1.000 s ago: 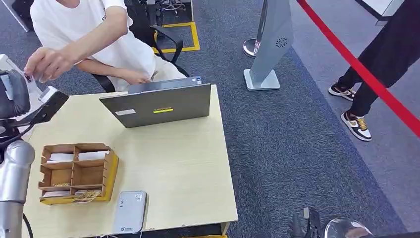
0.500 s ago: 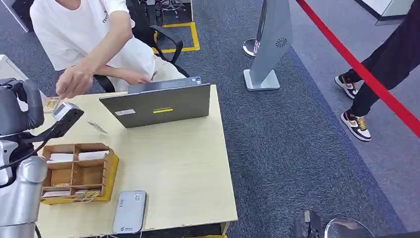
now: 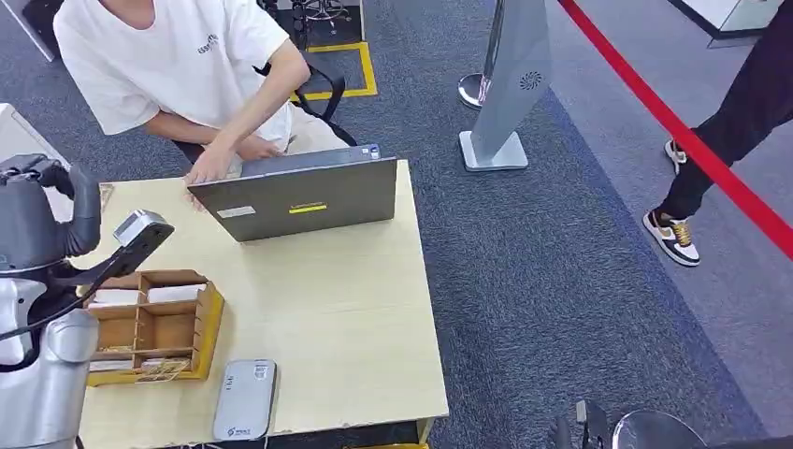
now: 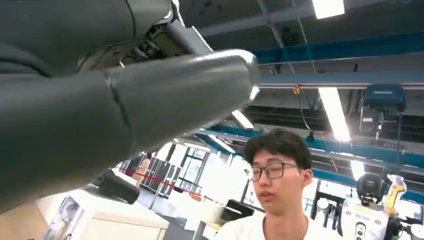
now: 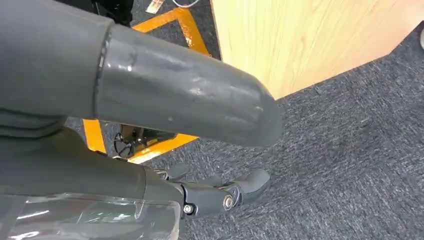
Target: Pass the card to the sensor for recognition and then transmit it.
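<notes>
The table [image 3: 346,318] spreads in front of me, and a person [image 3: 178,65] in a white shirt sits at its far side, one hand [image 3: 208,170] resting on the tabletop at the far corner of the laptop [image 3: 299,198]. The laptop stands with its grey back toward me. Nearer to me, on the left part of the table, sits the box [image 3: 210,323] with its open compartments, and the flat grey reader [image 3: 245,399] lies just beside it at the near edge. My left hand [image 3: 56,220] is raised above the table's left edge, over the box's far corner; its thumb and fingers [image 3: 140,229] stand apart, with no card between them. White cards [image 3: 173,293] lie in the box's far compartments, nearer to me than my fingertips, and more printed ones in the near row; I cannot tell which of them is the card that counts. In the left wrist view a finger crosses the upper left, with the ceiling lights and the person's face beyond it. My right hand [image 5: 100,170] hangs low beside the table's corner, near the carpet, its fingers [image 5: 245,185] loosely bent and apart from the thumb, empty.
</notes>
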Controlling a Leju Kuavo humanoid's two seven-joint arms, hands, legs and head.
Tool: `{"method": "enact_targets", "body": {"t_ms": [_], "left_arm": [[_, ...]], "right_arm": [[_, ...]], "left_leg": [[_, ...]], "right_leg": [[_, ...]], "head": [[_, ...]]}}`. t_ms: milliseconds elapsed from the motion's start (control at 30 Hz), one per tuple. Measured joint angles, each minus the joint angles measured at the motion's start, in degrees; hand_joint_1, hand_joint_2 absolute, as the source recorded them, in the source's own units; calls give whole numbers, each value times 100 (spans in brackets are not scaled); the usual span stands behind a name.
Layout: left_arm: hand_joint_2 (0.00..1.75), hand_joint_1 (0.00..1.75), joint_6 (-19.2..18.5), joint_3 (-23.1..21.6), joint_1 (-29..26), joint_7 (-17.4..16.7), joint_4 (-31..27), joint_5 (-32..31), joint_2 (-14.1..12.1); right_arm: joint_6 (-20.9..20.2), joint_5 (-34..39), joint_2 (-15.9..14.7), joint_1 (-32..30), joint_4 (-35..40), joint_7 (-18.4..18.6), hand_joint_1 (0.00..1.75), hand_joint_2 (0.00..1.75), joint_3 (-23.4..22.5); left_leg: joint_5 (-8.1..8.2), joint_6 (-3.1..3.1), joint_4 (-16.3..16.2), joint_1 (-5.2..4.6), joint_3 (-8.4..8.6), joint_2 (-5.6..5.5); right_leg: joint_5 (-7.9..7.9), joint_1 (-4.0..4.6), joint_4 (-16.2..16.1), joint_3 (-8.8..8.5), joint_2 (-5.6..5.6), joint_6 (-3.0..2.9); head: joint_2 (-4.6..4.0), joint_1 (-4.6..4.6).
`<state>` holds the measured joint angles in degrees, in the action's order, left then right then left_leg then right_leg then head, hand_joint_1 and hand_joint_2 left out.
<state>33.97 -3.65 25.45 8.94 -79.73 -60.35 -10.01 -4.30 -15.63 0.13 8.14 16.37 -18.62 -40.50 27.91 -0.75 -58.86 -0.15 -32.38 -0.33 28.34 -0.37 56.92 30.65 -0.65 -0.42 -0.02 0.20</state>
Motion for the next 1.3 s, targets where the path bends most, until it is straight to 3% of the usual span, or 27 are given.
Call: {"method": "enact_targets", "body": {"t_ms": [300, 600, 833, 967, 1300], "left_arm": [[175, 0, 20, 2, -32, -20, -4, 50, 0], [175, 0, -30, 6, 117, -367, 83, -220, -7], [175, 0, -271, 55, 890, -839, 1131, -588, -190], [175, 0, -273, 72, 1288, -909, 1796, -680, -308], [175, 0, -299, 74, 1499, -962, 2472, -717, -361]], "right_arm": [[0, -17, 0, -17, 0, 0, 0, 0, 0], [-18, -65, 0, -21, 0, 50, 0, 0, -2], [-18, -173, 0, -3, 0, 164, 0, 0, -2], [-18, -205, 0, 23, 0, 184, 0, 0, -2], [-31, -212, 0, 38, -2, 221, 0, 0, -2]], "left_leg": [[0, 0, 0, 0, 0, -1], [0, 0, 0, 0, 0, -1], [-8, 9, 0, 1, 0, -3], [-10, 10, 0, 1, 0, -2], [-10, 10, 0, 0, -1, -2]], "right_leg": [[0, 0, 0, 0, 1, 0], [0, 0, 0, 0, 1, 0], [-4, 0, 6, 0, 2, -5], [-4, 0, 9, 1, 1, -6], [-4, 0, 8, 3, 2, -6]], "head": [[0, 0], [0, 2], [0, 0], [0, 0], [0, 2]]}}
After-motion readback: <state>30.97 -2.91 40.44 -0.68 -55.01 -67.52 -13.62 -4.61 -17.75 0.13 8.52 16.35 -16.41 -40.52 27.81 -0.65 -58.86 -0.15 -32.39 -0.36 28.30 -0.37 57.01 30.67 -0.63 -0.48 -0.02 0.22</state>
